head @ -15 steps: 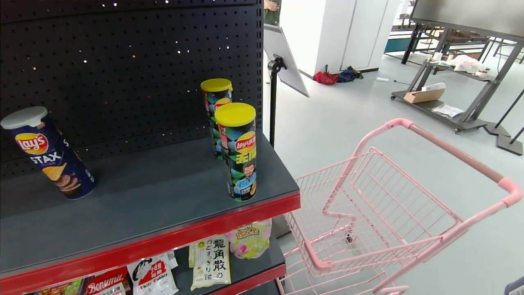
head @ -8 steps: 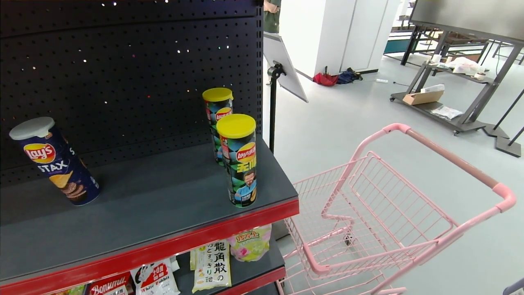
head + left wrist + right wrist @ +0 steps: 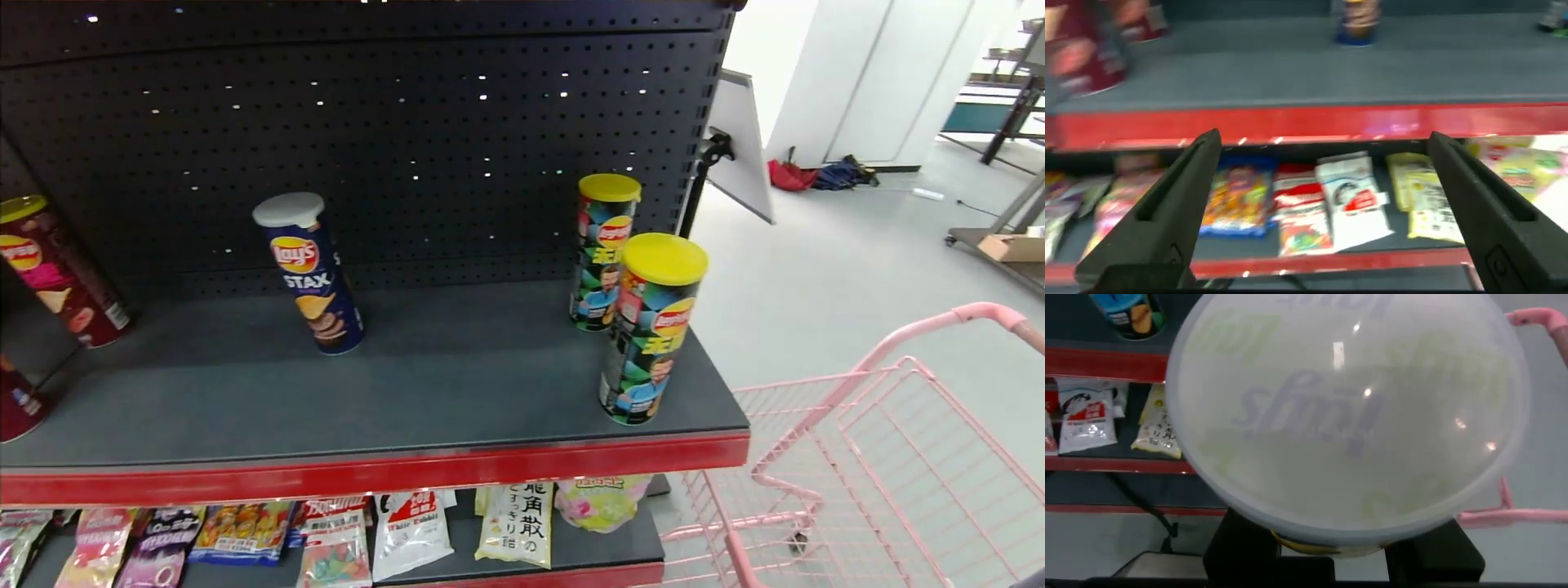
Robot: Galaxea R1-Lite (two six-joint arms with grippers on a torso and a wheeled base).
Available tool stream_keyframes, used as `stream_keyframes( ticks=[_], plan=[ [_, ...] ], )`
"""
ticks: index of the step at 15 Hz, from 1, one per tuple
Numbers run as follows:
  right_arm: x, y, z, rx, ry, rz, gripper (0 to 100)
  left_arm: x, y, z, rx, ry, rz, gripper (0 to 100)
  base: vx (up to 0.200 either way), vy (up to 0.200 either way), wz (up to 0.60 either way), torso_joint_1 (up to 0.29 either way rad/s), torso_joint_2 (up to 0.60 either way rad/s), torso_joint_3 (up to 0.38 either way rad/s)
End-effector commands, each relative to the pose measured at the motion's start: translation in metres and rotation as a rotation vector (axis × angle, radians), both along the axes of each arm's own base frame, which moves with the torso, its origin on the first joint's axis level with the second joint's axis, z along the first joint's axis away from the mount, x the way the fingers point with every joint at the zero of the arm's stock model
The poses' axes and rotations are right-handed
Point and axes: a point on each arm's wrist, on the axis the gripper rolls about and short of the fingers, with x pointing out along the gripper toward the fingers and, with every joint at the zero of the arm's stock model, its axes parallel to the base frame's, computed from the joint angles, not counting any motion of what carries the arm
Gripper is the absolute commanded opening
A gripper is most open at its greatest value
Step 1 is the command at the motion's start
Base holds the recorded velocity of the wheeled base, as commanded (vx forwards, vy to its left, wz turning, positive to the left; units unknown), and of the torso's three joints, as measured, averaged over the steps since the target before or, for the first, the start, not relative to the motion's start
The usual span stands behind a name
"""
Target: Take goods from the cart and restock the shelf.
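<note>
The shelf (image 3: 392,469) has a dark grey board with a red front edge. On it stand a blue chip can with a white lid (image 3: 314,273) and two yellow-lidded cans (image 3: 604,249) (image 3: 653,327) near its right end. The pink cart (image 3: 882,457) stands to the right of the shelf. A chip can with a translucent white lid (image 3: 1347,408) stands close before the right wrist camera, and my right gripper (image 3: 1331,545) is shut on its body. My left gripper (image 3: 1323,212) is open, level with the lower shelf's snack bags (image 3: 1347,200), below the red edge (image 3: 1306,126).
Two maroon cans (image 3: 53,273) (image 3: 16,400) stand at the shelf's left end. Between the blue can and the yellow-lidded cans the board is bare. Snack bags (image 3: 514,523) line the lower shelf. A white board on a stand (image 3: 739,143) sits behind the shelf's right end.
The head camera has swung to the left, so the shelf now sits in the middle and the cart at the right edge. The cans on the shelf have not moved.
</note>
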Motion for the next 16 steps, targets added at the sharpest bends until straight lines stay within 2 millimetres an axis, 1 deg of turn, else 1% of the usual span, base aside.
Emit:
stream_keyframes(
  ticks=[1, 4, 5, 6, 7, 11, 16],
  plan=[
    [-0.005, 0.000, -0.007, -0.001, -0.011, -0.001, 0, 0.000, 0.000, 0.000, 0.000, 0.001, 0.001, 100, 0.000, 0.000, 0.00, 0.000, 0.00, 0.000],
    [-0.019, -0.001, -0.022, 0.011, -0.058, 0.006, 0, 0.000, 0.000, 0.000, 0.002, 0.001, -0.001, 100, 0.000, 0.000, 0.00, 0.000, 0.00, 0.000],
    [-0.026, -0.002, -0.030, 0.014, -0.081, 0.009, 0, 0.000, 0.000, 0.000, 0.000, 0.001, 0.001, 100, 0.000, 0.000, 0.00, 0.000, 0.00, 0.000],
    [-0.029, -0.002, -0.033, 0.015, -0.094, 0.011, 0, 0.000, 0.000, 0.000, 0.000, 0.001, -0.001, 100, 0.000, 0.000, 0.00, 0.000, 0.00, 0.000],
    [-0.034, -0.003, -0.043, 0.015, -0.117, 0.013, 0, 0.000, 0.000, 0.000, 0.000, 0.001, -0.001, 100, 0.000, 0.200, 0.00, 0.002, 0.00, -0.002],
    [-0.043, -0.004, -0.062, 0.013, -0.155, 0.014, 0, 0.000, 0.000, 0.000, 0.000, 0.001, -0.001, 100, 0.000, 0.200, 0.00, 0.007, 0.00, -0.002],
    [-0.044, -0.004, -0.067, 0.018, -0.158, 0.019, 0, 0.000, 0.000, 0.000, 0.002, 0.001, -0.001, 100, 0.000, 0.200, 0.00, 0.000, 0.00, 0.003]
  ],
)
